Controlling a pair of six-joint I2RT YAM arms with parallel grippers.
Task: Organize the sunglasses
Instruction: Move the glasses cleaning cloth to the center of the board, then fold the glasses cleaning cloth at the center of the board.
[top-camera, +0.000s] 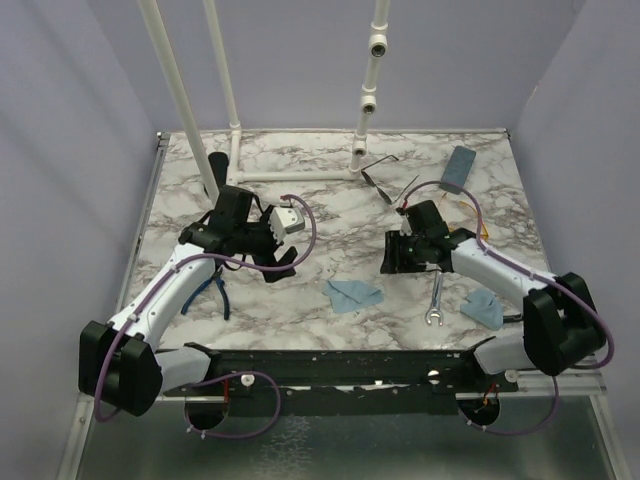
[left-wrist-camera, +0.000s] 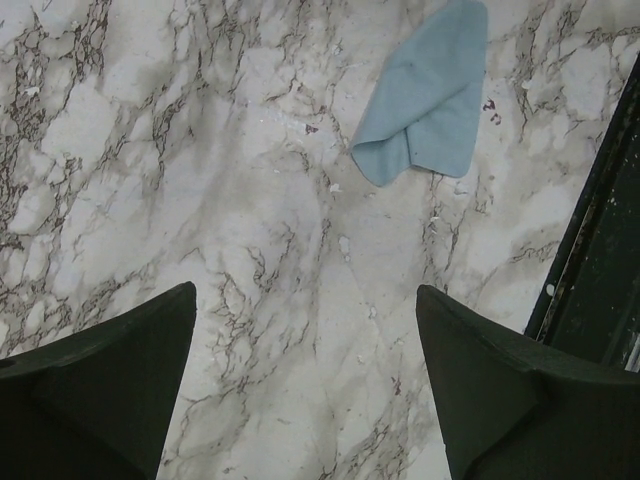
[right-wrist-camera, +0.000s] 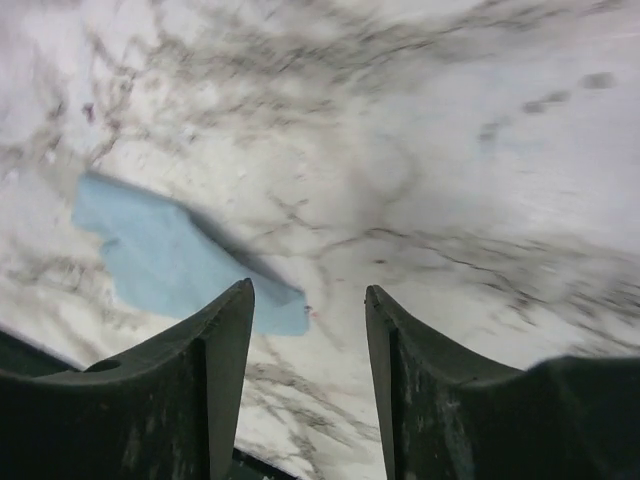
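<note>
Landmark: crumpled light-blue cloth (top-camera: 352, 295), lying nr the front-middle of the white-and-grey marble surface (top-camera: 330, 215). Far left of the cloth & towards the back, a black oblong object (top-camera: 217, 166) lies by the white plastic pipe frame (top-camera: 368, 100), partly hidden by the left arm. Blue-handled pliers (top-camera: 216, 292) lie flat left of the cloth, close to that arm. Left claw (left-wrist-camera: 305, 290) hangs left of the cloth & a bit behind it, fingers wide apart, nothing b/w them, only bare marble below; the cloth shows ahead in its wrist view. Thin dark wire-frame sunglasses (top-camera: 385, 178) lie well behind the cloth, slightly right, touching neither claw. Right claw (right-wrist-camera: 308, 288) hovers just right of & behind the cloth, fingers parted w/ a clear gap, gripping nothing. Silver open-ended wrench (top-camera: 436, 300) lies right of the cloth, w/ a second light-blue cloth (top-camera: 483, 308) further right. Blue-grey oblong case (top-camera: 459, 168) sits far back-right of the cloth.
</note>
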